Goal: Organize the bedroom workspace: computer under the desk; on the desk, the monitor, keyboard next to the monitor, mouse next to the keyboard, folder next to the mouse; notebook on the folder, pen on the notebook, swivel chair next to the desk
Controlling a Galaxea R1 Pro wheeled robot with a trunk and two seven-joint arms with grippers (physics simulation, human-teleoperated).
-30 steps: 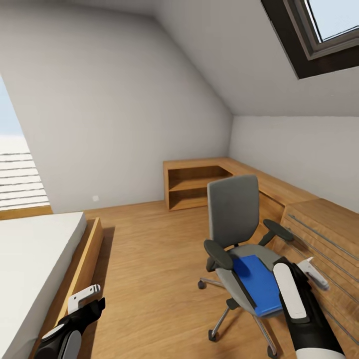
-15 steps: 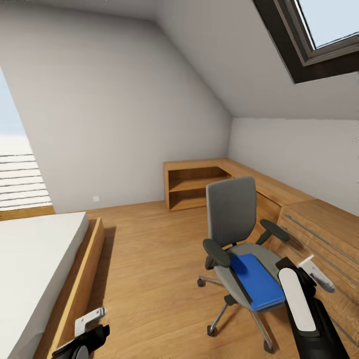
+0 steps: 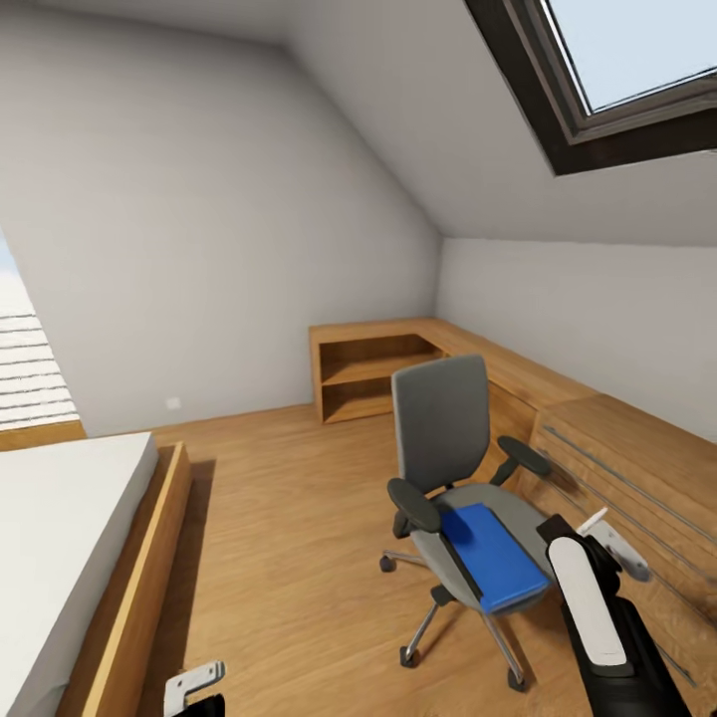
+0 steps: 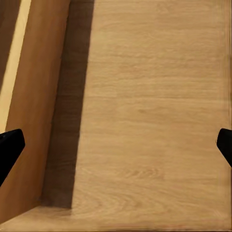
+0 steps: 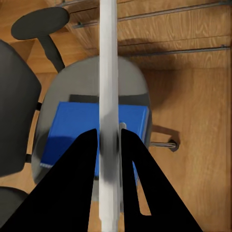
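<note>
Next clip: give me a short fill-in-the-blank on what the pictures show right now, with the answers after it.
1. The blue folder lies on the seat of the ____.
2. The right gripper is ____ on a white pen.
3. The left gripper, jaws wide apart, hangs over the wooden ____ beside the bed frame.

Missing words: swivel chair; shut; floor.
</note>
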